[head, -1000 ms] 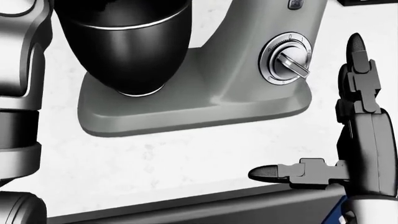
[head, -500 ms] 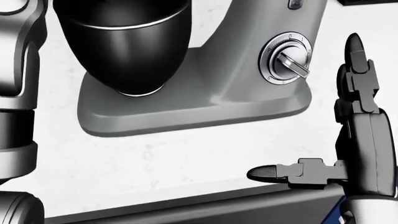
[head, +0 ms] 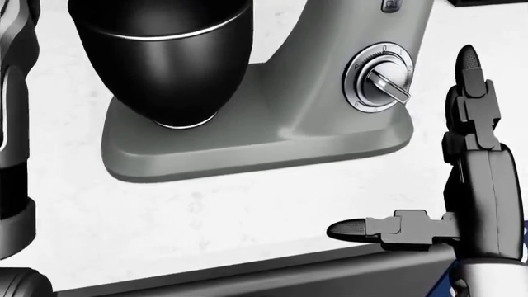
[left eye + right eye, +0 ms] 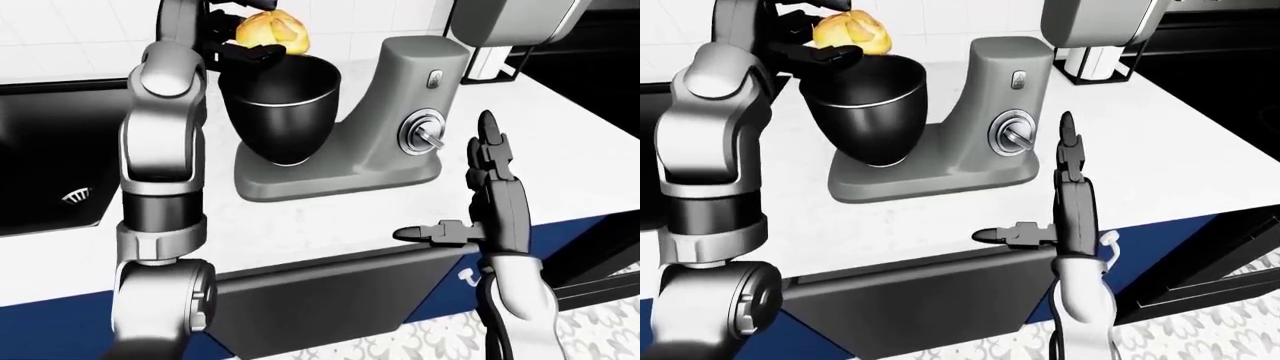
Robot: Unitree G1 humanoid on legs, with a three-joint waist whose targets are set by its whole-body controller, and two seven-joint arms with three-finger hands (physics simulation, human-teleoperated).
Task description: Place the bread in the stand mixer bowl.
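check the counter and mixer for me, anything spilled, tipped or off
Nothing stands out. The stand mixer sits upright on the white counter, its bowl seated squarely on the base. The left hand holds the bread just above the bowl's rim, and the right hand is open and empty.

No legible text. Stand mixer (image 4: 400,112): small badge (image 4: 434,79) above the speed dial (image 3: 378,78), marking too small to read. Dial rim ticks (image 3: 394,51) unreadable.

Silver-grey rounded arm shells with black joint bands; each robot hand (image 4: 490,202) has black, blocky fingers (image 4: 488,135) with rounded tips, the right one above a white forearm.
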